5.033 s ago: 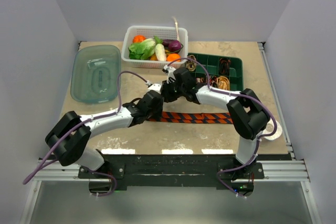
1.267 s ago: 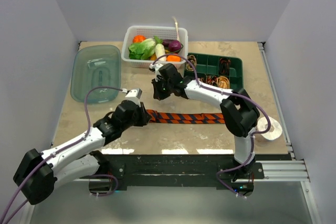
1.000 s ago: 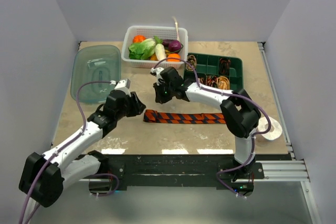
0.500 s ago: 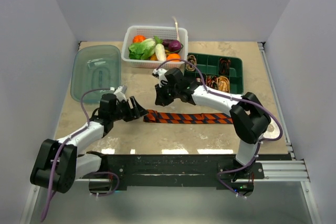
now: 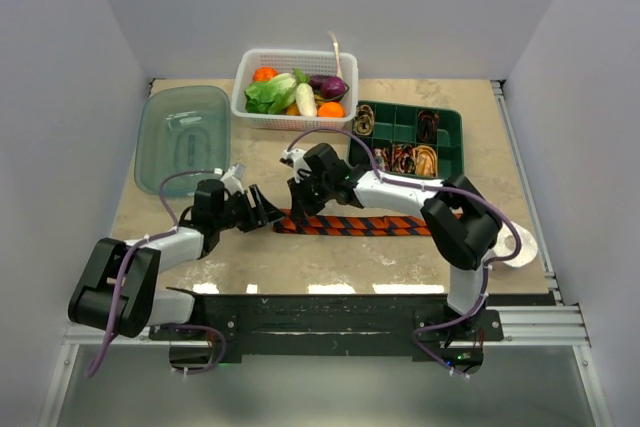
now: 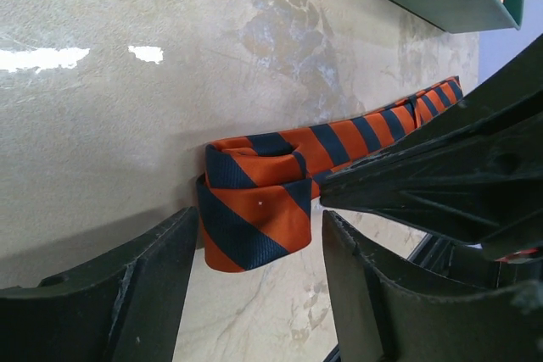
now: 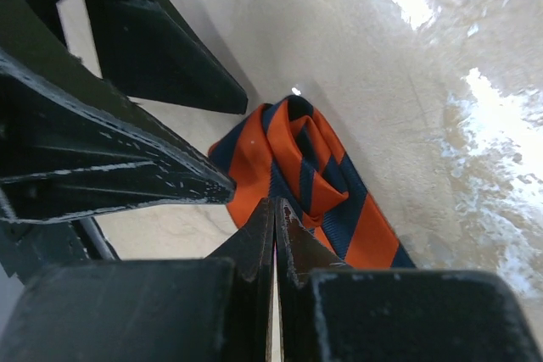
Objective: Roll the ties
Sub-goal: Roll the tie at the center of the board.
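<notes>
L gripper (image 5: 267, 213) sits low on the table (image 5: 200, 247) with its jaws wide apart, one on each side of the folded end of the striped tie (image 5: 360, 224). It holds nothing, and the wrist view shows a gap between each finger and the cloth. A sec ago that gripper was back off the tie and only part open. Since then it's moved sideways back in and spread, so we read this as lining up for a fresh grab, not a grip yet.

R gripper (image 5: 297, 207) is closed tight w/ nothing between the fingers. It has come down from above the tie to point at the strip just behind the fold. We can't tell whether the tips actually press the cloth.

Tie lies flat across the table in front of both arms. Only its left end is turned over, approx. one loose turn, and the rest runs straight to the right. Coiled ties (image 5: 425, 157) already sit in the green tray (image 5: 452, 119) behind.

So the roll is barely begun. Next, we judge, L must close on the fold and turn it while R pins the strip, or the turn may spring open.
</notes>
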Available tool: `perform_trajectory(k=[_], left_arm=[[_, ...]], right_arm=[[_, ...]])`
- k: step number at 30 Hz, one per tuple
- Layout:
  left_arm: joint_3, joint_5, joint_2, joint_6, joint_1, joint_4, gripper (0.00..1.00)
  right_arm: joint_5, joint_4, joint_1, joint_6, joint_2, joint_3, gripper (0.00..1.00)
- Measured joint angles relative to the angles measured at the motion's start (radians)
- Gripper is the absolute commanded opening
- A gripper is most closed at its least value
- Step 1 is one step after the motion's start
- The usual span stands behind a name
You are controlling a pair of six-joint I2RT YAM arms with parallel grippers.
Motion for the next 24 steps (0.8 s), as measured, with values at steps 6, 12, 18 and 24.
perform_trajectory(k=[6,12,18,24], left_arm=[[-0.005,-0.002,0.032,-0.012,0.002,0.023,0.64],[-0.009,-0.006,0.066,-0.013,0.002,0.046,0.62],[-0.040,0.025,0.134,-0.040,0.002,0.171,0.56],[-0.050,0.079,0.255,-0.101,0.003,0.358,0.51]], right_arm=[[0.016,-0.003,0.001,0.000,0.055,0.000,0.00],[0.048,0.004,0.001,-0.004,0.056,0.000,0.00],[0.064,0.010,0.002,-0.004,0.057,-0.001,0.00],[0.066,0.013,0.002,-0.006,0.057,-0.005,0.00]])
